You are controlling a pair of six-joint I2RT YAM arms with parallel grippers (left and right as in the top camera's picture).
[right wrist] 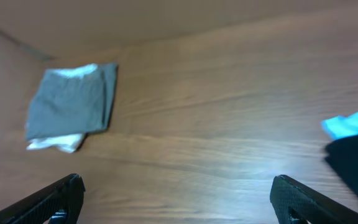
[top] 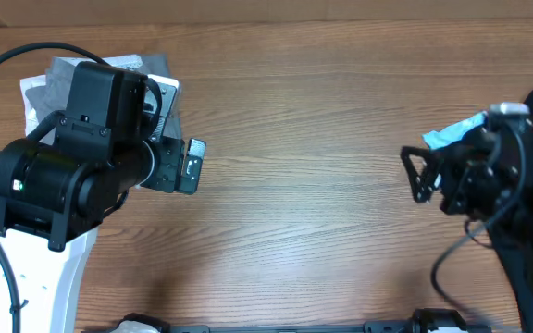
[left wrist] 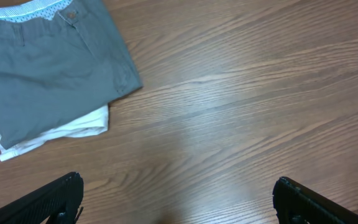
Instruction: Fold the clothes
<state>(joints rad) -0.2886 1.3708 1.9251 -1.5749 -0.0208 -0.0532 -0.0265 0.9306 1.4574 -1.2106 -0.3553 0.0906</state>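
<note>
Left claw [left wrist: 178, 186] agape; shorts [left wrist: 48, 68] (folded) near table [top: 340, 111] edge

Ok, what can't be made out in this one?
1. Overhead: the left arm covers most of the grey shorts.
2. Left wrist: the cream garment shows only an edge beneath them; its type is unclear.
3. Right wrist: the light-blue garment and black garment are blurred and cut off by the right edge.
4. Overhead: the right arm hides part of the light-blue one.
</note>
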